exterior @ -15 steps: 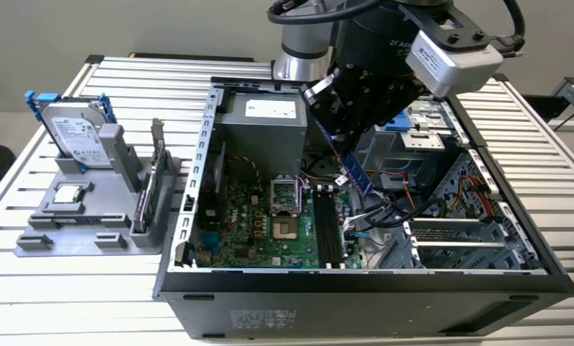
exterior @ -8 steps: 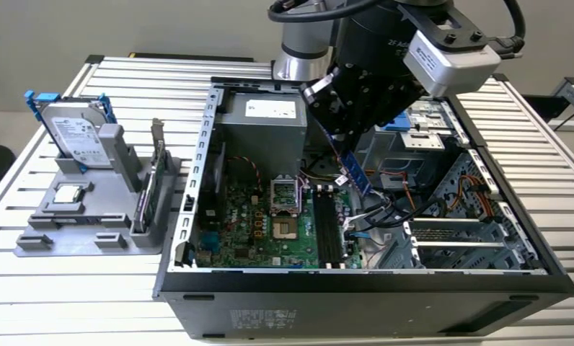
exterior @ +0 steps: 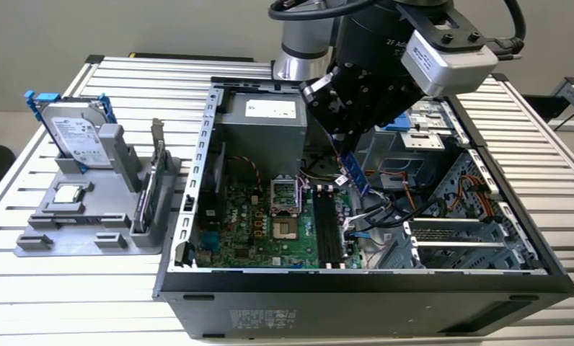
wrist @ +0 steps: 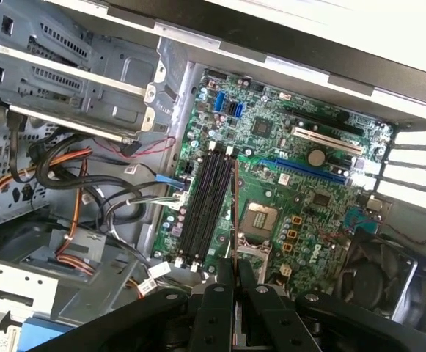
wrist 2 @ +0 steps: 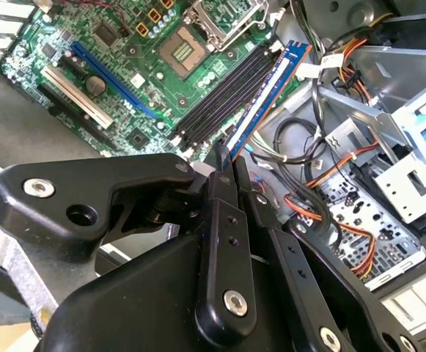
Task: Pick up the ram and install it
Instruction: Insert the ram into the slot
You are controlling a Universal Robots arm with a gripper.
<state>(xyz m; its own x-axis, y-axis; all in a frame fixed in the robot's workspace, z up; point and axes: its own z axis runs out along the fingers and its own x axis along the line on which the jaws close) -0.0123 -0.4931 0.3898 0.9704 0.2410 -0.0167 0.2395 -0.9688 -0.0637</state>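
The ram (exterior: 358,175) is a dark blue stick held tilted in the air inside the open computer case (exterior: 364,288). My gripper (exterior: 343,144) is shut on its upper end. It hangs just above the motherboard's long black memory slots (exterior: 327,227), apart from them. In the second wrist view the ram (wrist 2: 267,92) runs away from the gripper (wrist 2: 222,158), alongside the slots (wrist 2: 220,99). The first wrist view shows the ram (wrist: 235,213) edge-on as a thin line rising from the gripper (wrist: 234,265), beside the slots (wrist: 205,205).
Loose orange and black cables (exterior: 393,209) and a metal drive cage (exterior: 460,238) crowd the case on the exterior view's right. The processor socket (exterior: 282,194) and grey power supply (exterior: 263,119) lie beside the slots. Outside, a grey fixture (exterior: 85,231) holds a hard drive (exterior: 76,133) and a card (exterior: 148,198).
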